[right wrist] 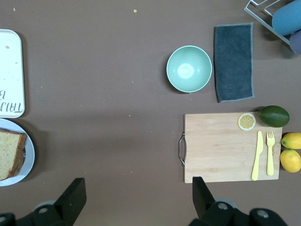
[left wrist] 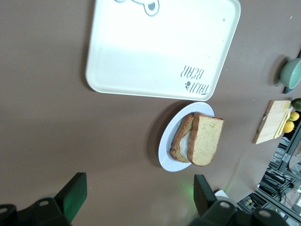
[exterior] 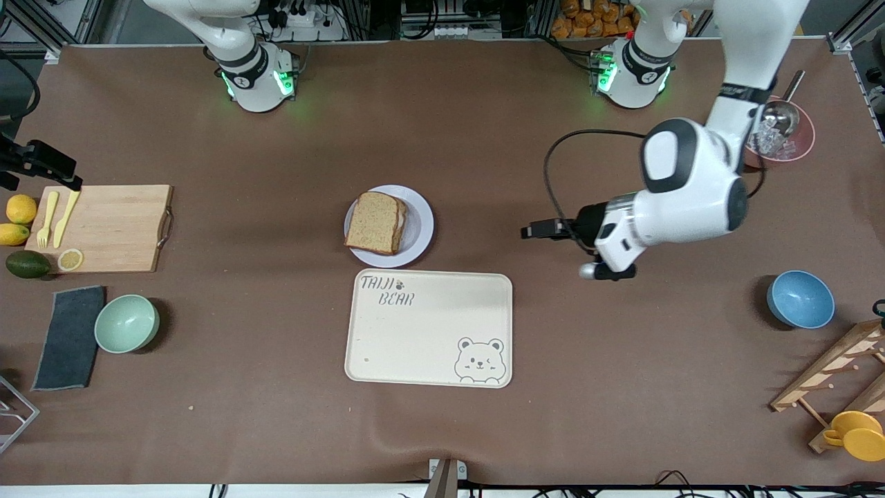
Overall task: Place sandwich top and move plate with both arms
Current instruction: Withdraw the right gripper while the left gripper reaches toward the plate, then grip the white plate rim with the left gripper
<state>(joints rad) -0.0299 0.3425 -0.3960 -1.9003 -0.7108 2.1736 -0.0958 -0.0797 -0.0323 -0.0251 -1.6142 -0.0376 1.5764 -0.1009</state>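
We see the sandwich top (exterior: 374,222) lying on the sandwich, which sits on the plate (exterior: 419,228). The plate touches the counter (exterior: 276,415) just beside the cream tray (exterior: 429,325), on the tray's edge facing the robot bases. Our left gripper (exterior: 536,229) hangs over bare counter, apart from the plate toward the left arm's end, fingers spread and holding nothing. Our right gripper (right wrist: 136,200) hovers with spread fingers between the plate and the cutting board (right wrist: 230,147).
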